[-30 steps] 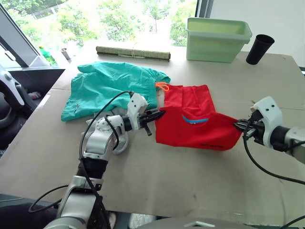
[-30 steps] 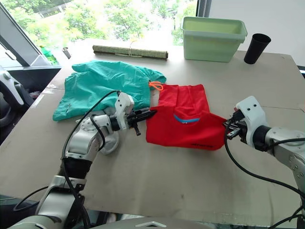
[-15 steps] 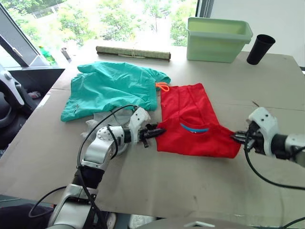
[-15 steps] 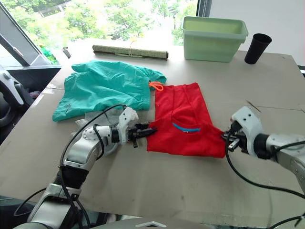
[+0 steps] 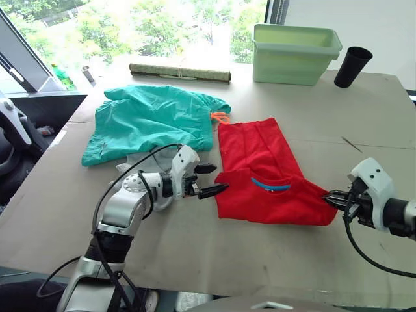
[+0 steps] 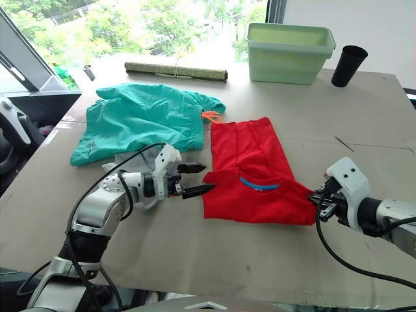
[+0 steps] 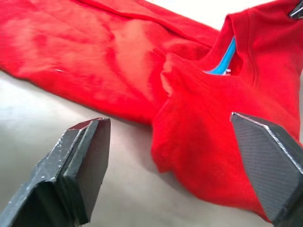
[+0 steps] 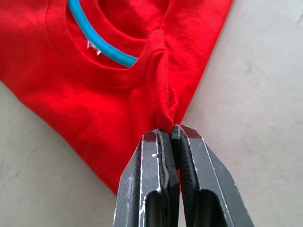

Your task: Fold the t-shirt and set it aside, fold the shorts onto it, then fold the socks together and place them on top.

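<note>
The red t-shirt [image 5: 266, 175] lies folded on the table's middle, its blue collar label facing up. My left gripper [image 5: 220, 177] stands open at the shirt's left edge, its nearer finger over the cloth and the other clear of it. My right gripper [image 5: 333, 199] is shut on the shirt's near right corner, and a pinched fold of red fabric [image 8: 163, 109] runs into its jaws. The teal shorts [image 5: 153, 120] are spread at the back left, with the orange drawstring [image 5: 220, 117] beside the shirt. The light grey socks [image 5: 133, 164] lie partly hidden under my left forearm.
A pale green bin [image 5: 296, 52] and a black cup [image 5: 353, 65] stand at the back right. A rolled mat [image 5: 180, 71] lies along the far edge by the window. Bare table [image 5: 260, 253] stretches in front of the shirt.
My left gripper has opened and let go of the shirt's left edge. The shirt has dropped flat onto the table. My right gripper has drawn its corner nearer and to the right.
</note>
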Available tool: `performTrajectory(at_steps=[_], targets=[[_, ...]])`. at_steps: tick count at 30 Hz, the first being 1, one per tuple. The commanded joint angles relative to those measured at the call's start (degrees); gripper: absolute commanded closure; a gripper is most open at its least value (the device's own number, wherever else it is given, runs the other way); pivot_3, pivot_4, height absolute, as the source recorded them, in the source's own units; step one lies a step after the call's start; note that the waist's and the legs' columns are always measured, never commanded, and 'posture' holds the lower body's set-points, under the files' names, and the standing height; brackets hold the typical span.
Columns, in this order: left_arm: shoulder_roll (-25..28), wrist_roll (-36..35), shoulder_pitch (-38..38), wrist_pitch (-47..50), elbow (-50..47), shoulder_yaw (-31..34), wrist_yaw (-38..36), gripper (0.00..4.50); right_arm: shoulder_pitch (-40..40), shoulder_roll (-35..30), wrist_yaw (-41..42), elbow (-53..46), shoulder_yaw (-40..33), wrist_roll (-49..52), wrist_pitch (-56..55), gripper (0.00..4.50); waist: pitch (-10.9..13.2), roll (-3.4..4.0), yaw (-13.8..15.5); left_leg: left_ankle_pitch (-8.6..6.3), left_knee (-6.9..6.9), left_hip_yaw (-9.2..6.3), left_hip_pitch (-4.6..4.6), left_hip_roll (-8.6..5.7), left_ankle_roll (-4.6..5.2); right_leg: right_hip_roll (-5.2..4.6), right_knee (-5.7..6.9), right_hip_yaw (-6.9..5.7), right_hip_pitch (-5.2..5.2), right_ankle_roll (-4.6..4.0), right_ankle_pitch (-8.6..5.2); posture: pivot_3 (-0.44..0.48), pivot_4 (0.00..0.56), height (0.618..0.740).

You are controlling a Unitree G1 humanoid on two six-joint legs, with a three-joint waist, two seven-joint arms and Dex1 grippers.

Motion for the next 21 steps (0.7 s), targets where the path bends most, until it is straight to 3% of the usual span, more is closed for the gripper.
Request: performTrajectory(at_steps=[1, 3, 6, 11, 14, 21], targets=[[-1.13, -2.05, -2.17, 1.86, -1.16, -0.35, -0.26, 0.07, -0.97, 0.11, -0.48, -0.02, 0.1, -0.23, -1.58, 4.5, 0.0, -0.02, 0.12, 0.0, 0.0, -0.01, -0.01, -0.01, 0.0, 0.0, 0.0, 0.0, 0.0, 0.0, 0.0, 0.0, 0.15, 0.74], [-1.18, -1.01, -2.35, 1.37, -0.74, -1.48, -0.82, 0.07, -0.9, 0.0, -0.45, 0.18, 0.22, -0.36, -1.85, 4.5, 0.0, -0.01, 0.04, 0.0, 0.0, 0.0, 0.0, -0.03, 0.0, -0.01, 0.0, 0.01, 0.0, 0.01, 0.0, 0.0, 0.15, 0.74], [-1.24, -0.99, -2.46, 1.14, -0.15, -1.86, -1.27, 0.84, -0.84, -0.16, -0.45, 0.38, 0.38, -0.52, -2.13, 4.5, 0.0, -0.01, -0.04, 0.0, 0.0, 0.01, 0.01, -0.03, 0.0, 0.01, 0.0, 0.02, 0.0, 0.0, 0.0, 0.0, 0.15, 0.74], [-0.37, -0.74, -2.75, 0.21, 1.29, -1.81, -2.75, 3.33, -0.87, -0.14, -0.54, 0.52, 0.44, -0.71, -2.35, 4.5, 0.0, -0.01, -0.04, 0.01, 0.0, 0.01, 0.02, 0.0, -0.01, 0.04, 0.01, 0.02, 0.0, 0.0, 0.0, 0.0, 0.15, 0.74], [-0.42, -1.4, -3.33, -0.19, 1.75, -1.16, -3.41, 4.41, -0.13, -0.13, -0.41, 0.13, -0.56, -0.44, -2.15, 4.5, 0.0, -0.01, -0.02, 0.0, 0.0, 0.01, 0.02, -0.01, 0.0, 0.02, 0.01, 0.02, 0.0, 0.0, 0.0, 0.0, 0.15, 0.74], [-0.23, -1.97, -2.61, 0.97, -0.04, -2.45, -5.48, 4.41, 6.19, -1.14, 2.02, -3.28, -7.28, 2.29, 0.08, 4.5, 0.0, -0.02, 0.06, 0.0, 0.0, 0.0, 0.0, -0.02, 0.0, 0.01, 0.01, 0.01, 0.01, 0.0, 0.0, 0.0, 0.15, 0.74]])
